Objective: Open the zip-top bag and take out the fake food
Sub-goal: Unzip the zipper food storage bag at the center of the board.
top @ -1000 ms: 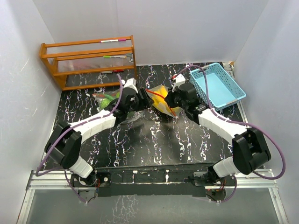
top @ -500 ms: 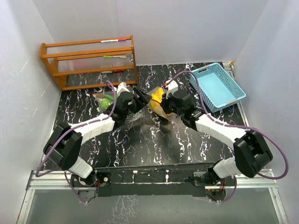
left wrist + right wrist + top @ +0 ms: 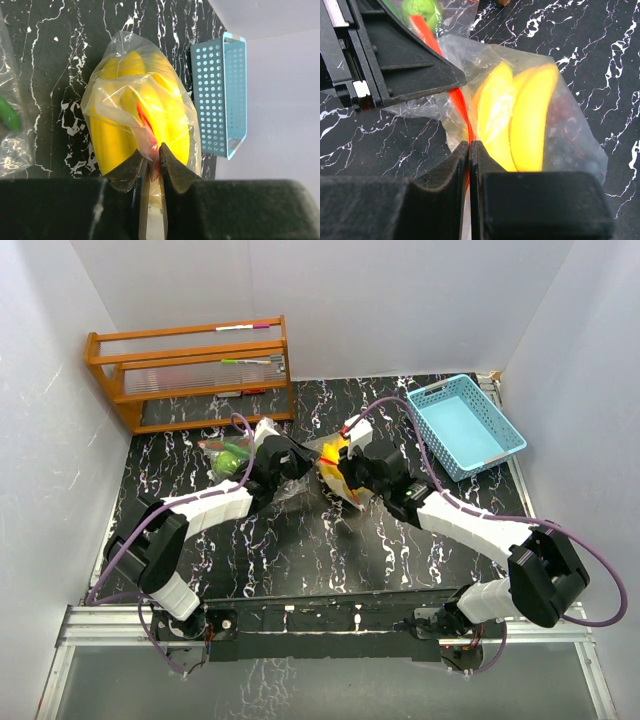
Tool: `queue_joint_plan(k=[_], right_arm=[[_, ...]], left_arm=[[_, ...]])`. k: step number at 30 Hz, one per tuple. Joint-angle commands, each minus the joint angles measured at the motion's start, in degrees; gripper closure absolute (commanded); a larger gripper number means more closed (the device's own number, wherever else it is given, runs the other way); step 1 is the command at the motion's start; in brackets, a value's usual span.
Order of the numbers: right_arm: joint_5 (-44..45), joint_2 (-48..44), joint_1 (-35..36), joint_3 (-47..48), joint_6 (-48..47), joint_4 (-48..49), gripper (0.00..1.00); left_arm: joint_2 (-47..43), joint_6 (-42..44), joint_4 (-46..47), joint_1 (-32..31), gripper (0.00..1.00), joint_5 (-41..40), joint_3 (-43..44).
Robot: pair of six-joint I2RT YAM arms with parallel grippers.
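Both arms are on it! The left gripper (image 3: 152,150) pinches the clear, crinkly film of the zip-top bag (image 3: 107,100) at its red zip strip (image 3: 457,100), and the right gripper (image 3: 470,145), fingers together, clamps that same strip. The bag sits left of the perforated light-blue basket (image 3: 505,435), apart from it. Inside, the smooth, curved yellow bananas (image 3: 530,120) lie lengthwise, their long axis running away from the right fingers.

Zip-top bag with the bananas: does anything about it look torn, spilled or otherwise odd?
Nothing stands out. The bag looks crumpled but untorn, bananas inside, left tool and right tool pinching its red zip strip. Only the blue basket sits askew, far right.
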Motion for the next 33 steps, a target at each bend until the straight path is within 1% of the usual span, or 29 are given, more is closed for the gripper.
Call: queue_joint_plan(k=[1, 5, 6, 7, 9, 10, 12, 14, 18, 23, 25, 27, 31, 32, 33], right_arm=[[2.3, -2.2, 1.2, -0.9, -2.0, 3.1, 0.92], [2.8, -2.4, 1.2, -1.0, -2.0, 3.1, 0.92], [3.0, -2.5, 1.2, -1.1, -2.0, 3.1, 0.9], [3.0, -2.7, 1.2, -1.2, -1.9, 3.0, 0.84], [3.0, -3.5, 1.2, -1.3, -1.7, 2.9, 0.62], [3.1, -4.0, 1.2, -1.4, -1.7, 2.8, 0.53], [3.7, -4.8, 1.5, -1.4, -1.7, 2.2, 0.44], [4.3, -5.4, 2.2, -1.9, -1.9, 2.0, 0.41], [5.7, -6.4, 4.1, -2.9, -2.9, 1.3, 0.4], [8.7, -5.3, 4.6, -3.6, -2.5, 1.4, 0.45], [10.4, -4.8, 4.7, -3.4, -1.8, 1.5, 0.51], [10.7, -4.7, 4.5, -3.1, -1.1, 1.7, 0.61], [10.1, -5.2, 4.6, -2.0, -0.6, 2.2, 0.89], [10.2, -5.3, 4.6, -1.8, -0.7, 2.2, 0.92], [10.2, -5.5, 4.5, -1.6, -1.0, 2.2, 0.92]], left_arm=[[-0.4, 1.4, 1.0, -0.1, 1.0, -0.9, 2.9], [-0.5, 2.7, 1.8, -0.1, 1.0, 0.1, 3.0], [-0.8, 2.8, 1.7, -0.1, 1.0, -0.4, 2.9], [-1.2, 3.1, 1.3, -0.1, 1.0, -1.0, 3.1], [-1.7, 4.6, 0.2, 0.0, 1.0, -2.8, 3.8], [-1.7, 5.3, -0.6, 0.2, 1.0, -3.3, 4.5], [-1.5, 5.8, -1.8, 0.9, 1.0, -3.2, 5.8], [-1.3, 5.8, -2.2, 1.5, 1.0, -3.4, 6.5], [-0.9, 6.2, -2.8, 2.4, 1.0, -3.8, 7.8], [-1.6, 6.3, -2.6, 2.8, 1.0, -3.3, 7.8], [-2.5, 5.8, -2.2, 2.8, 1.0, -2.7, 6.8], [-3.5, 5.6, -2.0, 2.8, 1.0, -2.6, 5.8], [-5.1, 6.6, -2.5, 2.8, 0.99, -2.9, 4.5], [-5.5, 7.6, -1.6, 2.8, 0.88, -2.4, 4.1], [-5.9, 8.6, -0.6, 2.8, 0.77, -1.8, 3.6]])
